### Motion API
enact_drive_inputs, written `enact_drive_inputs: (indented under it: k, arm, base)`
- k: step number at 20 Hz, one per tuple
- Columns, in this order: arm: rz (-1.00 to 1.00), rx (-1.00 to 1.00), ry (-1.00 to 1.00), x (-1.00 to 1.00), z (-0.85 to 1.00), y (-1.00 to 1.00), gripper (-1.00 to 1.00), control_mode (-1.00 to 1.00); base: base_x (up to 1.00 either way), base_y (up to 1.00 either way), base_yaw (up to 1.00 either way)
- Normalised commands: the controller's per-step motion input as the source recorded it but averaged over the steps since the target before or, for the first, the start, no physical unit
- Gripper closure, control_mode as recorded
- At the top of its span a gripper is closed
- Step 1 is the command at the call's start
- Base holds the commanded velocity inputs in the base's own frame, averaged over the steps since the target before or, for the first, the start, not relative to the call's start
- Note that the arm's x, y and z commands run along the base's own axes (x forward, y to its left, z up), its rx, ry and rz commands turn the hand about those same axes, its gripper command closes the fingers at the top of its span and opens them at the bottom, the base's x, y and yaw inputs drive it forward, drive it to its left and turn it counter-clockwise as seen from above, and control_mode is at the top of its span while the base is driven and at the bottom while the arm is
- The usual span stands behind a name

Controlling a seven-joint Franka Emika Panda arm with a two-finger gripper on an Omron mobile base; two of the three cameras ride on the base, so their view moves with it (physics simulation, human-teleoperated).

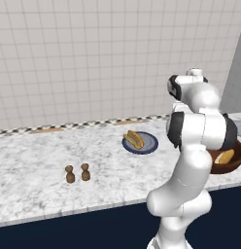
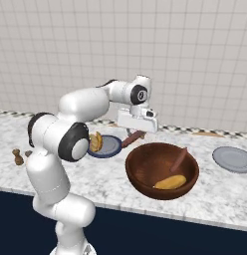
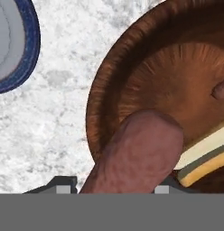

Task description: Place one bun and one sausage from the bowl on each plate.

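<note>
My gripper [image 2: 131, 131] is shut on a reddish-brown sausage [image 2: 134, 138], which hangs tilted above the counter between the navy-rimmed plate [image 2: 114, 149] and the wooden bowl [image 2: 140, 174]. In the hand view the sausage [image 3: 136, 158] stands between my fingertips [image 3: 64, 184], over the bowl's rim [image 3: 168, 76]. A bun [image 2: 170, 182] and a second sausage [image 2: 179, 158] lie in the bowl. One bun [image 2: 95, 142] rests on the navy plate [image 1: 150, 146]. The paler plate [image 2: 235, 159] lies bare to the right of the bowl.
Two small brown shakers [image 1: 70, 174] [image 1: 85, 171] stand on the marble counter to the left. A tiled wall runs along the back. My own arm hides most of the bowl [image 1: 234, 165] in the left base view.
</note>
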Motion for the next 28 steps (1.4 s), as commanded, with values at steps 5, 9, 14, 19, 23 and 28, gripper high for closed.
enact_drive_inputs:
  k: [5,9,14,19,23,28]
  arm:
    - [0.38,-0.01,0.0,0.17,0.01,0.96,1.0,-1.0]
    - [0.31,0.0,0.0,0.0,-0.06,0.99,1.0,-1.0]
    - [0.42,0.02,0.0,0.32,-0.46,0.87,1.0,-1.0]
    - [0.37,0.03,0.13,1.0,-0.25,0.25,1.0,-1.0]
    - [0.26,0.06,0.18,1.0,-0.09,-0.18,1.0,-1.0]
    - [0.21,0.07,0.16,0.59,-0.28,-0.12,1.0,-1.0]
  base:
    - [0.0,0.0,0.0]
    - [0.0,0.0,0.0]
    - [0.0,0.0,0.0]
    - [0.0,0.0,0.0]
    - [0.0,0.0,0.0]
    - [0.0,0.0,0.0]
